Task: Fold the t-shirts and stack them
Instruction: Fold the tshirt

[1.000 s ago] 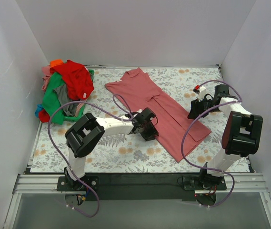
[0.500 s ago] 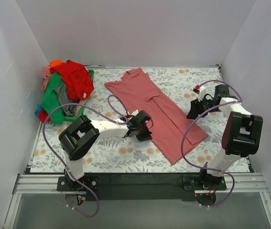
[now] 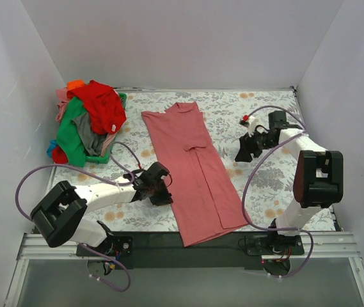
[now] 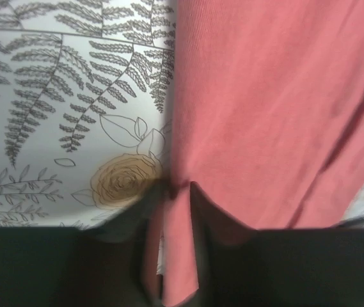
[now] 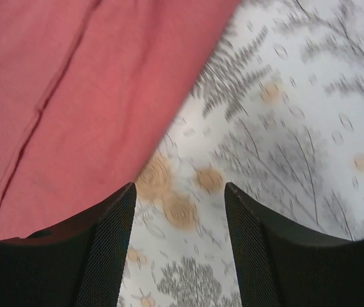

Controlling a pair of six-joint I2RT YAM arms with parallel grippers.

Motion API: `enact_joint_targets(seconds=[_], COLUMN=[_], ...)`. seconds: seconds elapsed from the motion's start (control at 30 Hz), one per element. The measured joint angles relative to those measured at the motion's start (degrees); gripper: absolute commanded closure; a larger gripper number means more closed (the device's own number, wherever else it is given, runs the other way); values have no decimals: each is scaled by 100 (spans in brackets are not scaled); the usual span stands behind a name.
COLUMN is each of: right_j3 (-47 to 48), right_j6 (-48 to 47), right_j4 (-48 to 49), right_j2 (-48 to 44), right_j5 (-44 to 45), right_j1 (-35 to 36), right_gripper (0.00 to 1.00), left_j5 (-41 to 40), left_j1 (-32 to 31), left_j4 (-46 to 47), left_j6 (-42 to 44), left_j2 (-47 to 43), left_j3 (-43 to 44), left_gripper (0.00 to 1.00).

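Plain white walls [image 3: 169, 45] stand around a table cover [image 3: 233, 105] printed with grey ferns and pale orange roses. A second ago the salmon t-shirt [image 3: 194, 166] lay slanted, from 11 o'clock toward 4 o'clock. Now it runs almost straight from 12 to 6 o'clock, and its hem passes over the near edge onto the black rail [image 3: 233, 233]. The left gripper [image 3: 162, 189] made this change: its jaws have closed on the shirt's left edge, as the wrist view shows, and the arm has drawn back toward 7 o'clock, pulling the cloth with it. The right gripper [image 3: 245, 150], at 2 o'clock, has moved a little left but is now farther from the shirt's right edge; its jaws stand open over the bare cover, holding nothing.

For the task, this likely means the shirt is being squared before the next fold.

The shirt is soft, matte knit, already narrowed to a long strip with a raised crease down its middle. The pile of t-shirts [image 3: 89, 118], red, green, grey and orange, sits crumpled at 10 o'clock.
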Motion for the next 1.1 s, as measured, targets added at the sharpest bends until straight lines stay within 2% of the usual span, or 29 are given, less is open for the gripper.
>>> enact_joint_targets(seconds=[0.07, 0.1, 0.17, 0.23, 0.4, 0.5, 0.8, 0.83, 1.0, 1.1], right_j3=[280, 562, 1362, 2404, 5049, 6022, 6190, 6190, 6186, 6146], right_j6=[136, 260, 597, 1069, 2564, 3320, 4457, 4538, 4933, 5149], right_j4=[-48, -96, -85, -76, 264, 461, 723, 793, 1056, 1235], right_j2=[173, 365, 883, 1556, 3381, 4212, 4861, 4878, 5010, 5075], right_j5=[-9, -2, -13, -17, 273, 675, 1115, 1062, 761, 588], right_j1=[439, 656, 1034, 1292, 1513, 1534, 1530, 1530, 1539, 1547], right_gripper=[35, 34, 34, 34, 34, 34, 39, 44, 52, 67], left_j5=[118, 155, 225, 160, 4, -118, -461, -483, -568, -573], left_j1=[223, 339, 531, 675, 828, 931, 1058, 1058, 1058, 1060], left_j4=[-168, -278, -444, -754, -1172, -1279, -1425, -1445, -1521, -1545], left_j6=[114, 170, 291, 402, 713, 949, 1438, 1460, 1502, 1497], left_j2=[-208, -302, -516, -787, -1609, -1906, -1947, -1947, -1971, -2031], left_j3=[-57, -66, -76, -107, -96, 57, 538, 546, 553, 553], left_gripper=[58, 44, 35, 29, 25, 25, 25, 25, 25, 25])
